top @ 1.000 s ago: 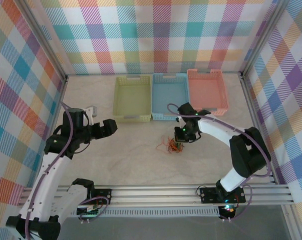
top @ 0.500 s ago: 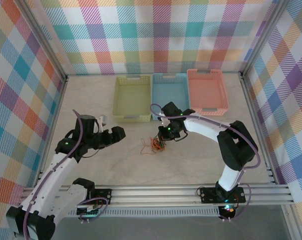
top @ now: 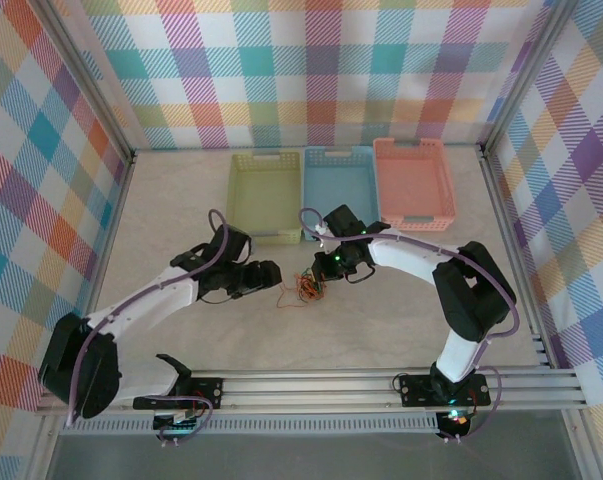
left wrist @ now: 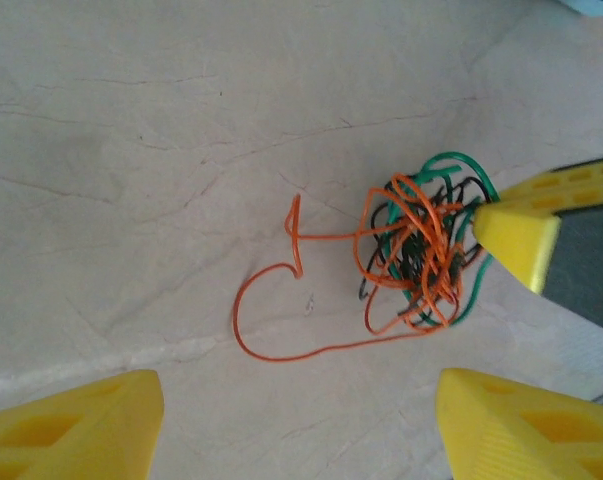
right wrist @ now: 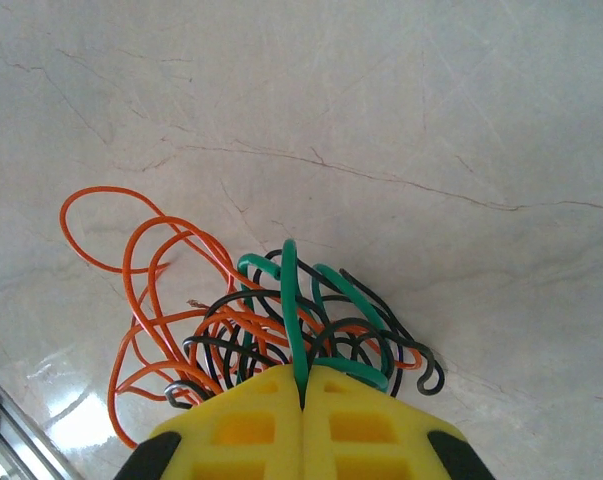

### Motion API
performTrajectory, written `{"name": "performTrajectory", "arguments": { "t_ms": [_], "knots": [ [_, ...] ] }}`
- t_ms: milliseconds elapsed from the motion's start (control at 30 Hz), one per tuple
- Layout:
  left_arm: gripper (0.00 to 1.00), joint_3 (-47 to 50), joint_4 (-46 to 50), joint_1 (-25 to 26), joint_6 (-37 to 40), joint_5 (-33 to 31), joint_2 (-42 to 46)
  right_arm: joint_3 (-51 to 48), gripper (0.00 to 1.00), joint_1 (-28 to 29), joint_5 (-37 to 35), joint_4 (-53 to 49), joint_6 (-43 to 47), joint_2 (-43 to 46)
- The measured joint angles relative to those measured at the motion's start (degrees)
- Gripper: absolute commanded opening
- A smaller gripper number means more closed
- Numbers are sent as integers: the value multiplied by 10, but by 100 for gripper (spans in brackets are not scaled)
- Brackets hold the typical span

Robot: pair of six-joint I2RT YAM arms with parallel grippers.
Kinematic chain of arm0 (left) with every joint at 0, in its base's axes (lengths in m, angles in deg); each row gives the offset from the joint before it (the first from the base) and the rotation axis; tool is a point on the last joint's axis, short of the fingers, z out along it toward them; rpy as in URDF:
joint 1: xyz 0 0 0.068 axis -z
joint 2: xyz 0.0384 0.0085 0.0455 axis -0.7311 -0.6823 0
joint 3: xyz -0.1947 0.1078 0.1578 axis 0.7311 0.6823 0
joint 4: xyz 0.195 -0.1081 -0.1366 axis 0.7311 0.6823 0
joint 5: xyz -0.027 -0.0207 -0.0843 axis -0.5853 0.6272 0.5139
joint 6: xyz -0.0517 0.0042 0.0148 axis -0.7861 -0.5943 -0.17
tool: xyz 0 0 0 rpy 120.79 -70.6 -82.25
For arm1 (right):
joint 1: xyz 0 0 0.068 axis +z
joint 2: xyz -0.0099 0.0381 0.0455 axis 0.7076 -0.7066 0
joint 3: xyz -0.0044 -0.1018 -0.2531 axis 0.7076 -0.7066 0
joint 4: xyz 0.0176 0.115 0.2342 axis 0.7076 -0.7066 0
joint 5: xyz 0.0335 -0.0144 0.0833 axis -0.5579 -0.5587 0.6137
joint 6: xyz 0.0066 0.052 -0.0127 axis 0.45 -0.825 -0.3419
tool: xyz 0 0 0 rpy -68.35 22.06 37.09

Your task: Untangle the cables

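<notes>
— Right gripper [right wrist: 303, 375] first: what is mine doing?

— Your right gripper has its yellow fingers pressed together on the cables [right wrist: 281, 320]. A green loop is pinched between the tips, and black and orange loops bunch just in front of them on the table [top: 181, 190].

— And my left?

— Your left gripper [left wrist: 296, 392] has its fingers spread wide over bare tabletop. It points at the bundle from the left side, near it but not touching. One orange strand [left wrist: 281, 320] trails out of the tangle toward it and lies flat on the table.

— Where does the bundle sit?

— Around the middle of the table, a little toward you from the blue basket [top: 339, 190]. A yellow basket [top: 265, 195] stands to the left of the blue one and a pink basket [top: 413, 180] to its right. All three sit side by side along the far edge, apart from the cables.

— What stands in my way?

— From your left wrist, the right gripper's yellow fingertip touches the right side of the tangle. Your two grippers face each other across it, close together, so that fingertip sits directly beyond the knot. The loose orange strand lies on your side, between the left fingers and the knot.
</notes>
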Motion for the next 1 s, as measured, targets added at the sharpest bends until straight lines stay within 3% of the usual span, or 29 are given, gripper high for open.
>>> {"name": "performTrajectory", "arguments": {
  "t_ms": [267,733,1000],
  "knots": [
    [55,-48,-15,19,-5,-17,-96,-12,0,-3,10,12,0,6],
    [33,-50,-16,22,-7,-29,-143,-18,0,-6,13,20,0,10],
    [10,-50,-28,23,-10,-29,-149,-19,0,-6,14,20,0,10]
  ]
}}
